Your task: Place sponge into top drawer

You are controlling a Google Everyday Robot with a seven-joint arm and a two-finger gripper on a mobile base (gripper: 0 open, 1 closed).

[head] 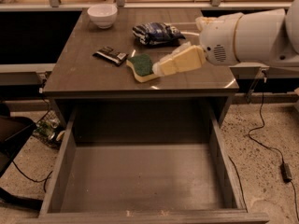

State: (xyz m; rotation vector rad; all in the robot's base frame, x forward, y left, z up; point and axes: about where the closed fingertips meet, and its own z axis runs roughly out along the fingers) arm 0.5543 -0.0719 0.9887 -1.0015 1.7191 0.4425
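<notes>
The sponge (141, 67), dark green on top over pale yellow foam, lies on the grey table (84, 76) near its front middle. My gripper (161, 67) reaches in from the right on a white arm, and its cream-coloured fingers (180, 61) hover well above the table, short of the sponge. The top drawer (142, 178) stands pulled wide out below the table front, and its flat floor holds nothing.
A dark snack bar wrapper (110, 55) lies left of the sponge. A blue-and-white snack bag (156, 33) lies behind it. A white bowl (102, 15) stands at the back left corner. A black cable (266, 146) runs across the floor at right.
</notes>
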